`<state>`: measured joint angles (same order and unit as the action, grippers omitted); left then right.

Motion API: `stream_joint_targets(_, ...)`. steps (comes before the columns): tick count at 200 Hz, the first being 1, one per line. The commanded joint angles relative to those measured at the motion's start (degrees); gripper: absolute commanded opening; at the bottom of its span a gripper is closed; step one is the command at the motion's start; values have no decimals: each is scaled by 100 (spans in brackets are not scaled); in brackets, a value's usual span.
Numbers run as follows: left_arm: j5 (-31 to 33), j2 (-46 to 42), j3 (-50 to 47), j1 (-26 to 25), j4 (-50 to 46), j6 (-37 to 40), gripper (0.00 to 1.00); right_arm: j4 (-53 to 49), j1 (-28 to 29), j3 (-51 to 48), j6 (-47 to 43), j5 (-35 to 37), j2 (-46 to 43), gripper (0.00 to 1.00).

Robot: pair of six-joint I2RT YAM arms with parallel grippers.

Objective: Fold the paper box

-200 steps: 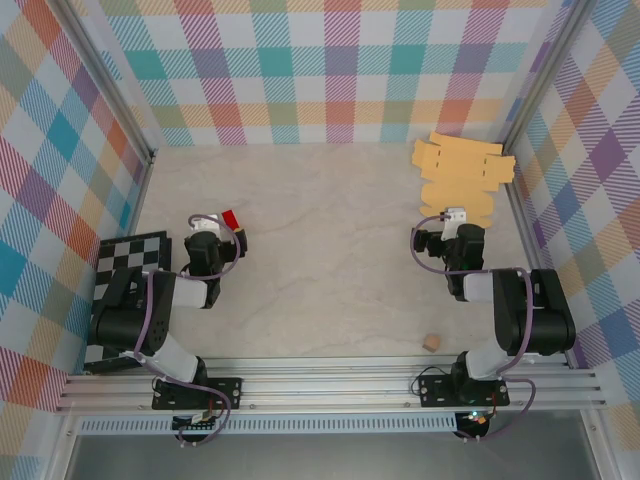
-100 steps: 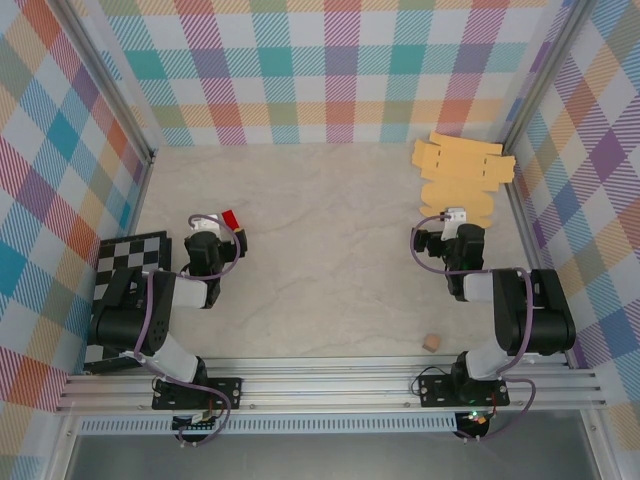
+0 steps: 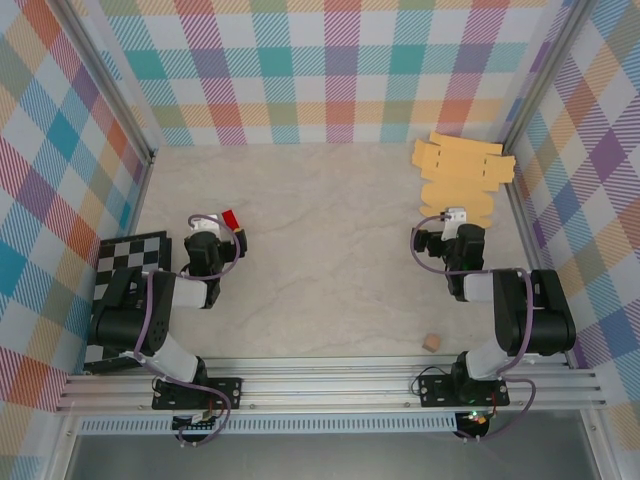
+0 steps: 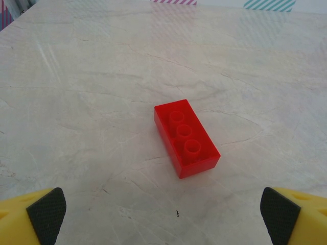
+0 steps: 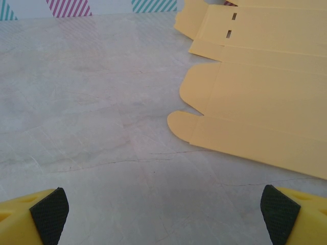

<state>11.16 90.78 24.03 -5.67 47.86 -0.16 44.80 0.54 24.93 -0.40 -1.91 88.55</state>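
Paper box (image 3: 460, 172): a flat, unfolded yellow-orange die-cut sheet, lying on the table (image 3: 330, 230) in the upper right of the top view, close to the back right corner of the patterned walls.
Box condition: all panels lie flat (as it stands it is a sheet, not a container). In the right wrist view it takes up the upper right of the frame, with two rounded flaps pointing toward frame left and two small slots near the top.
Right gripper (image 5: 163, 214): jaws wide apart, with black pads at the two lower corners of the wrist view and bare tabletop between them. In the top view it sits just below the sheet's near edge, and it does not touch the sheet.
Left gripper (image 4: 163, 214): jaws wide apart, holding nothing, with tabletop between the pads.
Red block (image 4: 186, 138): a studded brick, centre of the left wrist view, resting on the table ahead of the fingers and apart from them.
Tan cube (image 3: 431, 342): lower centre-right of the top view, alone on the table.
Checkered board (image 3: 125, 262): left edge of the top view, beside the left arm.
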Motion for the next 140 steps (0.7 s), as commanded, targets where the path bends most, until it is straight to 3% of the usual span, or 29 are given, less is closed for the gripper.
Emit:
stream_joint_targets(1,-78,-122,-61,79,-53,90,100,-58,-44,-15,94,-9,-118,100)
stream_joint_targets(13,16,-258,-67,39,-91,101,100,-61,-54,-14,102,-34,-112,100)
stream_joint_targets(28,370,-763,175,-42,-981,45,100,-238,-54,50,52,-116,-192,100)
stream_joint_targets(46,1126,-1538,352,-86,-1918,-370,100,-2162,-43,886,106,-44,-642,100)
stream_joint_targets(65,1745,-2282,400,-90,-2524,-1055,100,-3341,-45,1696,490,498,-803,100)
stream_joint_targets(99,1648,-2532,1288,-84,-4080,-1650,100,-5001,-53,3274,974,1144,-224,100)
stream_joint_targets(118,2163,-2336,1863,-47,-5108,-2978,100,-5654,-55,4247,1122,1070,578,100)
stream_joint_targets(140,1255,-2155,2376,74,-5516,-3050,100,-6160,-202,5267,1352,906,1517,100)
